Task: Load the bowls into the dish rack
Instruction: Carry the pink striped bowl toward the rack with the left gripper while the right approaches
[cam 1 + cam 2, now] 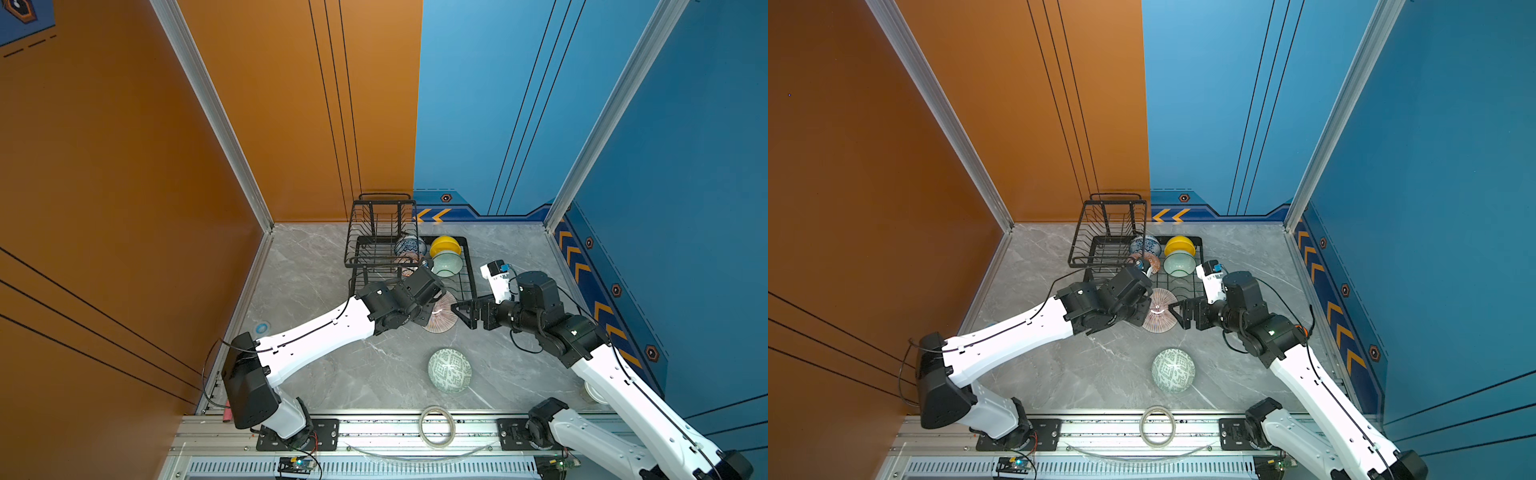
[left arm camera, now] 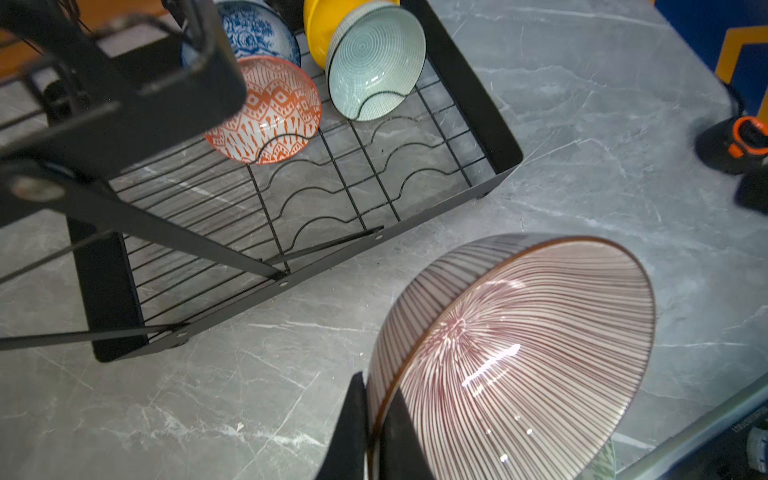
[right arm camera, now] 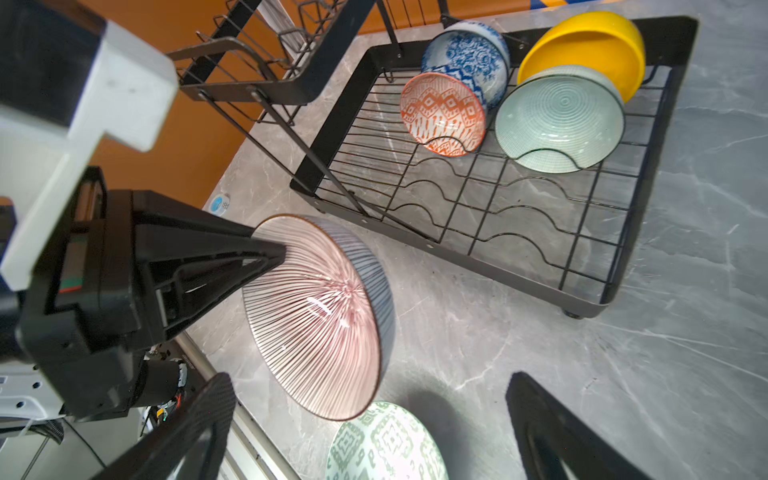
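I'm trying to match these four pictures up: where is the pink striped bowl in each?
Top view: pink striped bowl mid-table, between both arms.
Top view: bowl mid-table too, between the arms.
Left wrist view: bowl large in the foreground, rim pinched in the jaws.
Right wrist view: bowl tilted, beside the green patterned bowl.
Shared landmark: the black dish rack next to it.
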Robot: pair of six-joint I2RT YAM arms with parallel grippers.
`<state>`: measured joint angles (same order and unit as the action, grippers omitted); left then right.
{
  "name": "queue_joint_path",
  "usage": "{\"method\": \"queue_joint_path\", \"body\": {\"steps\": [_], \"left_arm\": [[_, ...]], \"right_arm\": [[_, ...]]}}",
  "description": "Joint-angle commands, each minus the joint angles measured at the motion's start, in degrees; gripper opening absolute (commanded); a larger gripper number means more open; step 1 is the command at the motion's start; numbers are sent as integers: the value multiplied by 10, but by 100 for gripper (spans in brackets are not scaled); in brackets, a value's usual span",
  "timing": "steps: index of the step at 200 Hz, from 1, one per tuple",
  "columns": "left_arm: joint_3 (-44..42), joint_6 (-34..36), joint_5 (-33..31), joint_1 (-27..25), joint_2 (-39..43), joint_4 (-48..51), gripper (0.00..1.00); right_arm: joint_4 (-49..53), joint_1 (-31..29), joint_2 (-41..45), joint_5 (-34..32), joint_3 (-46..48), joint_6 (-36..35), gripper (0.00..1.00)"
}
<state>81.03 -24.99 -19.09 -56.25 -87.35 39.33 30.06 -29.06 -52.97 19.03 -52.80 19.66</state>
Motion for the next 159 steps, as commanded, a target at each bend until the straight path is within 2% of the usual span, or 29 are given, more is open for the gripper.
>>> {"method": "queue_joint_path", "body": {"steps": [1, 57, 159], "left_arm": [[-11, 9, -17, 6, 37, -70, 0], [-54, 16, -10, 16, 78, -132, 0], [-87, 14, 25, 29, 71, -216, 0]], "right_arm": [[5, -36, -22, -60, -23, 33, 100], [-19, -65, -55, -163, -31, 81, 89], [-53, -76, -118, -165, -56, 101, 61]]}}
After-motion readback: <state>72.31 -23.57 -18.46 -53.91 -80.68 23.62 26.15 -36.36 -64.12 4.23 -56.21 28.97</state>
